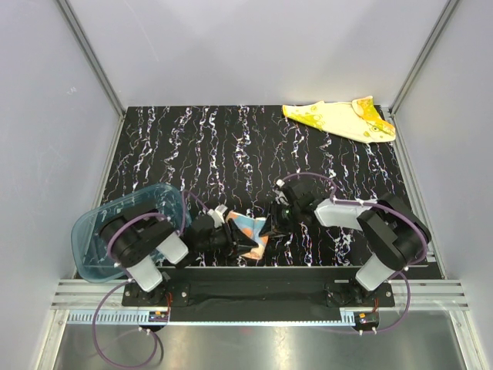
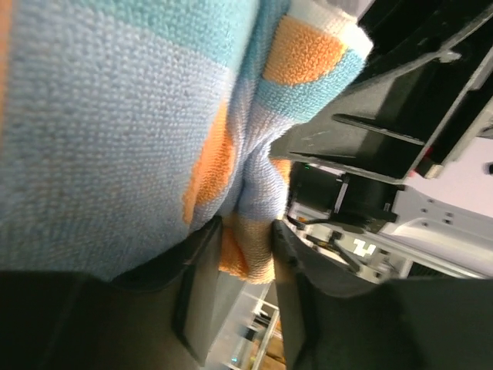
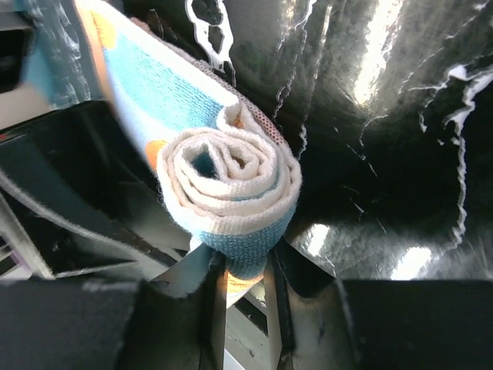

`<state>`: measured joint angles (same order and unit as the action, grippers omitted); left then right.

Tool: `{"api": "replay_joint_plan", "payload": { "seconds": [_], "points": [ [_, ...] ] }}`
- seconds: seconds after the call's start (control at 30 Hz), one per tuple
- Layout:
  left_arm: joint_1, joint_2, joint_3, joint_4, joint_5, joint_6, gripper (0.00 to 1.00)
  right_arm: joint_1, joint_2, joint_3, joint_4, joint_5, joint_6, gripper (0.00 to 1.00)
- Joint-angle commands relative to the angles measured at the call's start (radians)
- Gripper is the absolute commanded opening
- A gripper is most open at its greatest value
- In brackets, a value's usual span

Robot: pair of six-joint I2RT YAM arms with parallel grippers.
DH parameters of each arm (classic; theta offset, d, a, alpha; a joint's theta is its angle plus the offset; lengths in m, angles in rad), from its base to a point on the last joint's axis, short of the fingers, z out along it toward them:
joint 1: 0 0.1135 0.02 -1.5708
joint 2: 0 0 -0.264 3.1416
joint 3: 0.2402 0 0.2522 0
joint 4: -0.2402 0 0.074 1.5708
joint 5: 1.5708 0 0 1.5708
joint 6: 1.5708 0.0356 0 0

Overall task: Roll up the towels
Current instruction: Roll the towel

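The orange-pink and pale blue towel point(image 1: 251, 233) lies near the front middle of the black marbled table point(image 1: 200, 154), between both grippers. My left gripper point(image 1: 237, 239) is partly open around one end of it; in the left wrist view the cloth point(image 2: 139, 108) fills the frame, between the fingers point(image 2: 202, 270). My right gripper point(image 1: 271, 223) is shut on the other end; the right wrist view shows that end wound into a tight spiral roll point(image 3: 231, 173), its lower edge in the jaws. The yellow and cream towel point(image 1: 343, 118) lies flat at the far right corner.
A translucent teal-blue plastic tray point(image 1: 127, 231) stands at the front left, under the left arm. Grey walls close the table on three sides. A metal rail point(image 1: 254, 297) runs along the near edge.
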<state>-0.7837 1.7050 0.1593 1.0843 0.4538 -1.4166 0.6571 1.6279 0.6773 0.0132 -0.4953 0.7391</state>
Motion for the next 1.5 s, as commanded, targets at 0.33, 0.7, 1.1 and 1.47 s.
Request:
{"api": "replay_joint_plan", "payload": {
  "seconds": [0.33, 0.7, 1.1, 1.47],
  "points": [
    [-0.158, -0.468, 0.313, -1.168, -0.518, 0.418, 0.53, 0.071, -0.050, 0.186, -0.541, 0.391, -0.072, 0.12],
    [-0.469, -0.378, 0.604, -1.357, -0.897, 0.594, 0.63, 0.104, -0.048, 0.223, -0.585, 0.419, -0.038, 0.13],
    [-0.575, -0.090, 0.795, -1.400, -0.972, 0.619, 0.63, 0.108, -0.071, 0.220, -0.593, 0.416, -0.032, 0.13],
    [-0.597, -0.059, 0.724, -1.341, -0.966, 0.587, 0.24, 0.108, -0.051, 0.222, -0.568, 0.377, -0.038, 0.13]
  ]
}}
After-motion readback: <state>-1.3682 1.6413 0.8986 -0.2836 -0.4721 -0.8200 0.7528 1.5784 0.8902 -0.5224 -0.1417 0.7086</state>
